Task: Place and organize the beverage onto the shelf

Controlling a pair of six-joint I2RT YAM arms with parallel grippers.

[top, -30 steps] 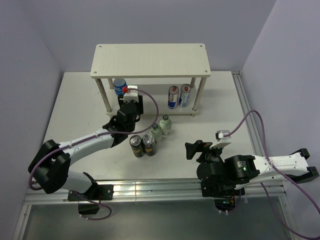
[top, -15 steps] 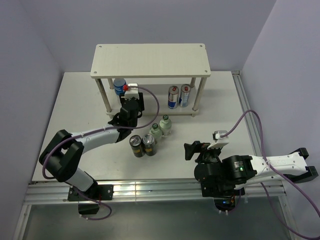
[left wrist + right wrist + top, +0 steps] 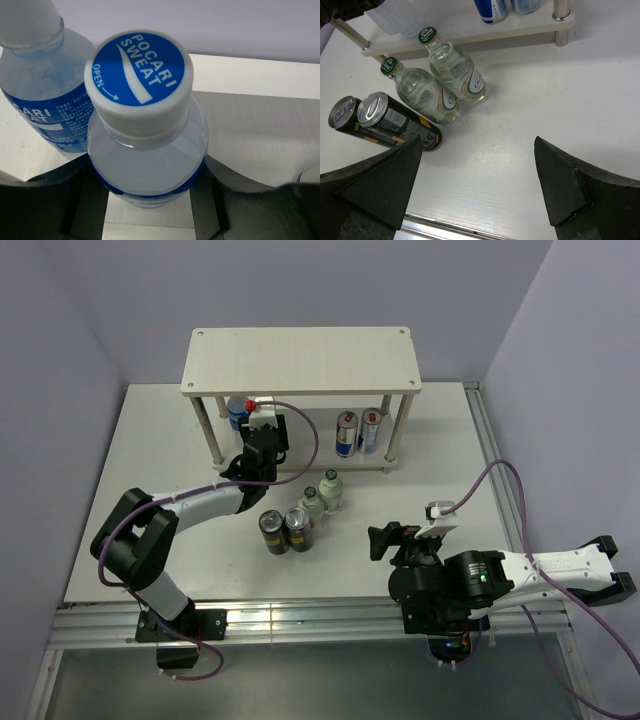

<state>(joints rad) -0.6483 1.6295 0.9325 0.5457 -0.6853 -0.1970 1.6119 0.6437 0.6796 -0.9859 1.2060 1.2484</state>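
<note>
The left gripper is opening around the upper body of the first water bottle, one dark finger on each side. The bottle stands upright, its blue cap facing the wrist camera. Just beyond the jaws and to their left stands the second water bottle. It is close beside the first one, but I cannot tell whether they touch. To the jaws' right the lower board of the shelf lies bare until the blue-and-silver cans further along. The coming move, as I judge it, turns on leaving the bottle upright beside its twin. The top board close overhead leaves little room to lift, so the way out is backward, toward the arm's base.

The right gripper hangs with its jaws spread wide, holding nothing. Ahead and left of them stand the green-capped bottles and, nearer, the black cans, all upright on the table. This arm seems the freer one for them. Bare table lies straight ahead of its jaws, up to the shelf's front edge.
</note>
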